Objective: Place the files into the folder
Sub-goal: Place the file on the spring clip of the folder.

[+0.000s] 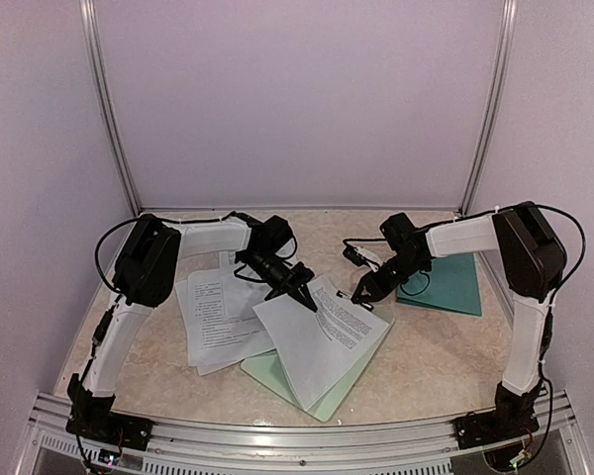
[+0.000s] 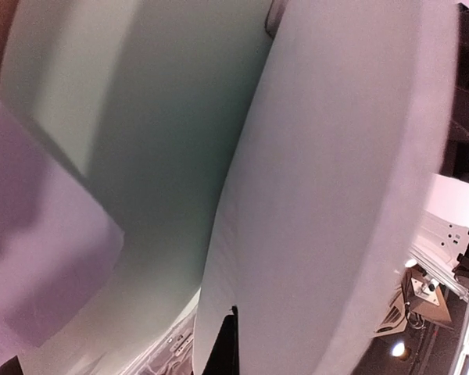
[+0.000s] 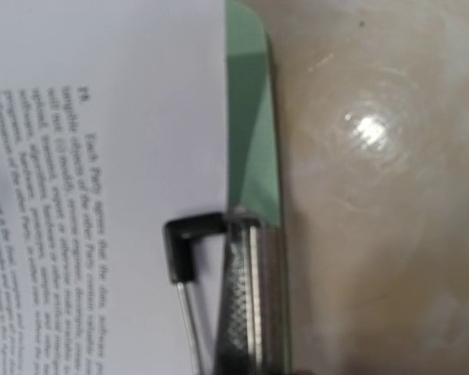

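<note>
Left fingers [image 1: 302,295] closed, angled downward; right fingers' gap unclear.

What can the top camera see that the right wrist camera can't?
Only the top view shows the left arm, the right arm, the dark teal-green folder and loose white printed sheets. Only the right wrist view shows the silver metal clip up close. Both show a printed white sheet on the pale mint-green clipboard and beige table.

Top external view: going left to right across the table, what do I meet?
loose printed sheets → left gripper → right gripper → dark teal folder
</note>
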